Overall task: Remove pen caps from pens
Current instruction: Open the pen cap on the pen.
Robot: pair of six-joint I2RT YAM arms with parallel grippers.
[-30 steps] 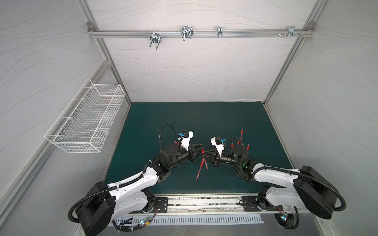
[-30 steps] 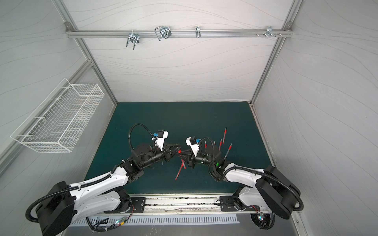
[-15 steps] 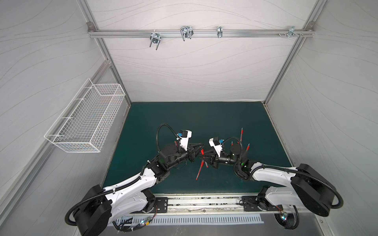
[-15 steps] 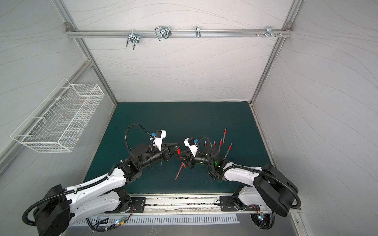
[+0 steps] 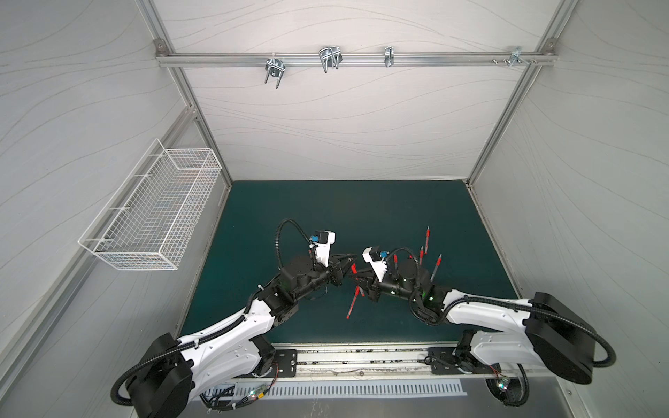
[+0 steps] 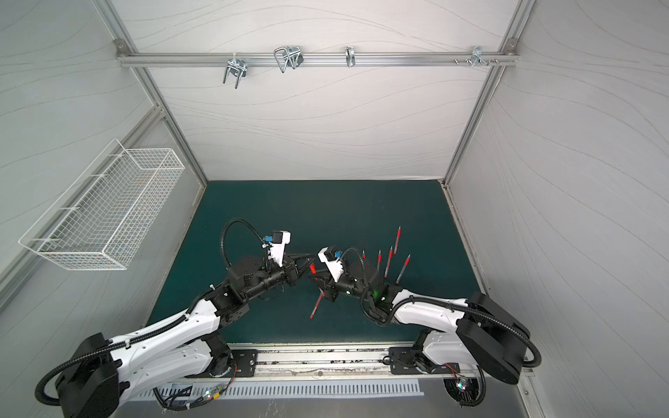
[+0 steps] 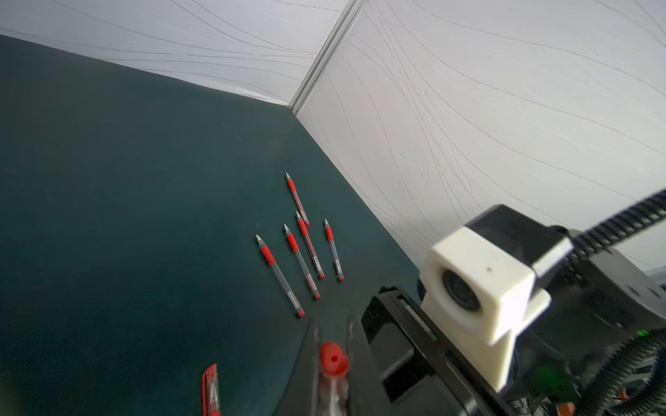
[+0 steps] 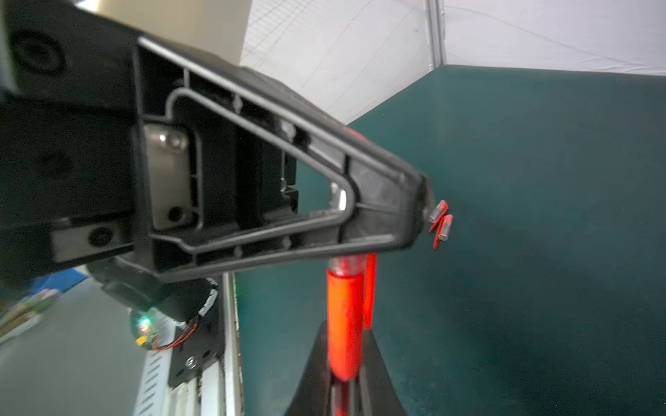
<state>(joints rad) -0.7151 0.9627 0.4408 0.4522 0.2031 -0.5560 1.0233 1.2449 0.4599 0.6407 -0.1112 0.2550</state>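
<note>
Gripped From Both Ends

We see the left claw (image 7: 332,333) clenched on the cap of a pen (image 7: 334,359) at mat (image 5: 325,217) centre, the right claw (image 8: 346,336) clenched on its barrel. At two o'clock from them lie bare pens (image 5: 427,241).

Bright even light, faint shadows, blurred wrist foregrounds

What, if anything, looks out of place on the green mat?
One pen lies alone near the front of the mat, slanted, apart from the five pens grouped on the right side. Nothing looks broken or spilled.
</note>
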